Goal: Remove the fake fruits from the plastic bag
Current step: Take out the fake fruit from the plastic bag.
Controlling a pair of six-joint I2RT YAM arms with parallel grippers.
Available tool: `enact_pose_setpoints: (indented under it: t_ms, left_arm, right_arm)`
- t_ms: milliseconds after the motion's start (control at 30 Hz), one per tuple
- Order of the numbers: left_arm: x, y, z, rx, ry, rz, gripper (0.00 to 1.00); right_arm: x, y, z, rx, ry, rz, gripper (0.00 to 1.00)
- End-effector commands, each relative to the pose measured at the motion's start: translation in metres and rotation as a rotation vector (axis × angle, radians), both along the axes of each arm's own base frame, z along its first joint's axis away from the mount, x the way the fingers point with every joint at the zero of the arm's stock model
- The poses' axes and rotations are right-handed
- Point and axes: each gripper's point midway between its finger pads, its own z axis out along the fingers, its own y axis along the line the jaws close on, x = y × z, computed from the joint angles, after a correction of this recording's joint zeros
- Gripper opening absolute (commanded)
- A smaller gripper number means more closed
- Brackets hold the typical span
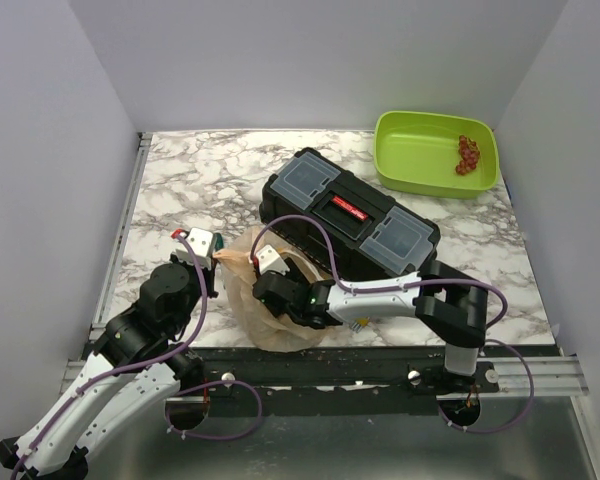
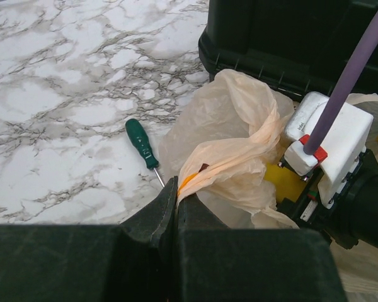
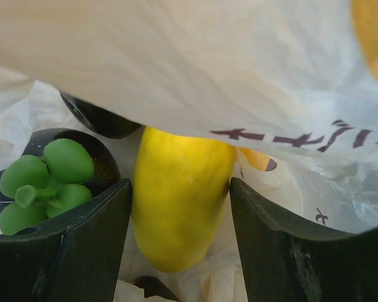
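Observation:
The plastic bag (image 1: 262,326) lies crumpled at the table's near edge, against the black toolbox. My left gripper (image 2: 176,186) is shut on a twisted edge of the bag (image 2: 230,126) and holds it up; it also shows in the top view (image 1: 216,262). My right gripper (image 3: 181,182) is inside the bag, its jaws against both sides of the yellow lemon (image 3: 176,214). A dark mangosteen with green leaves (image 3: 57,170) lies left of it, and another dark fruit (image 3: 101,121) behind. In the top view the right gripper's fingers are hidden by the bag.
A black toolbox (image 1: 350,212) stands just behind the bag. A green bin (image 1: 430,150) at the back right holds red grapes (image 1: 468,155). A green-handled screwdriver (image 2: 140,142) lies on the marble left of the bag.

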Motion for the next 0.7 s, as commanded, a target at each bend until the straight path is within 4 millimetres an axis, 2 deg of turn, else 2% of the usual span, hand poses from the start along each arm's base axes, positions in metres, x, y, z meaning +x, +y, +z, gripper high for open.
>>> enact_pose_setpoints:
  t_ms: [0,167,667]
  left_arm:
    - [0.000,-0.004,0.001,-0.006,-0.011,-0.027,0.00]
    - [0.000,-0.004,0.002,-0.008,-0.013,-0.028,0.00]
    - [0.001,-0.003,0.003,-0.012,-0.020,-0.020,0.00]
  right_arm:
    - [0.005,0.000,-0.008,-0.017,-0.011,-0.020,0.64]
    - [0.001,0.001,-0.004,-0.005,-0.003,0.016,0.57]
    - [-0.014,0.019,0.050,0.191,0.016,0.109,0.29]
